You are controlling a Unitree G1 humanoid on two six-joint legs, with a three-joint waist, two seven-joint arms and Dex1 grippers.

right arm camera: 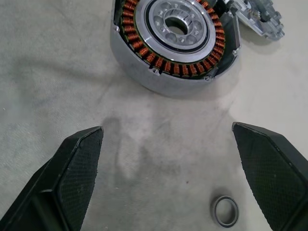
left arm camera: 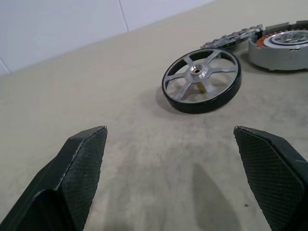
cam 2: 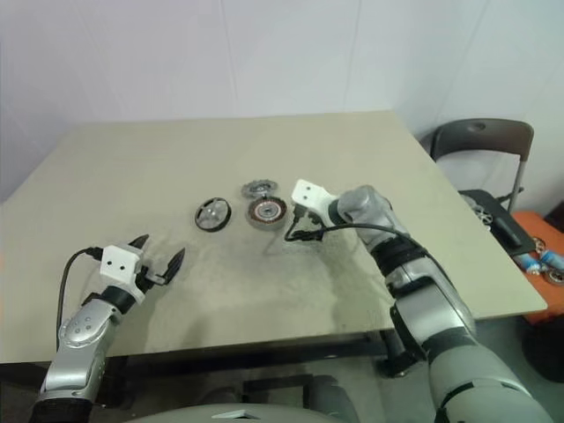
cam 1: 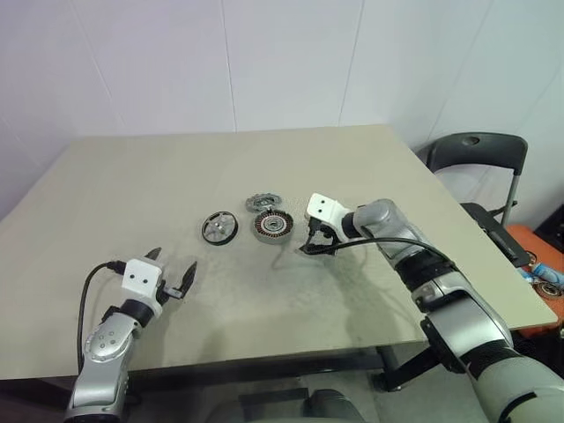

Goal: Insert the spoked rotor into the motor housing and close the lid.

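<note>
The spoked rotor (cam 1: 219, 227), a black wheel with pale spokes, lies flat on the table's middle. Just to its right stands the motor housing (cam 1: 273, 226), a silver cup with copper windings (right arm camera: 175, 41). The lid (cam 1: 263, 202), grey with a notched edge, lies behind the housing and touches or nearly touches it. My right gripper (cam 1: 308, 244) is open, tilted down just right of the housing, nothing between its fingers. My left gripper (cam 1: 174, 260) is open and level near the front left, facing the rotor (left arm camera: 201, 80) from a distance.
A tiny metal ring (right arm camera: 225, 211) lies on the beige table (cam 1: 352, 176) close below my right gripper. A dark chair (cam 1: 480, 159) stands beyond the table's right edge, with orange and blue items on the floor at the far right.
</note>
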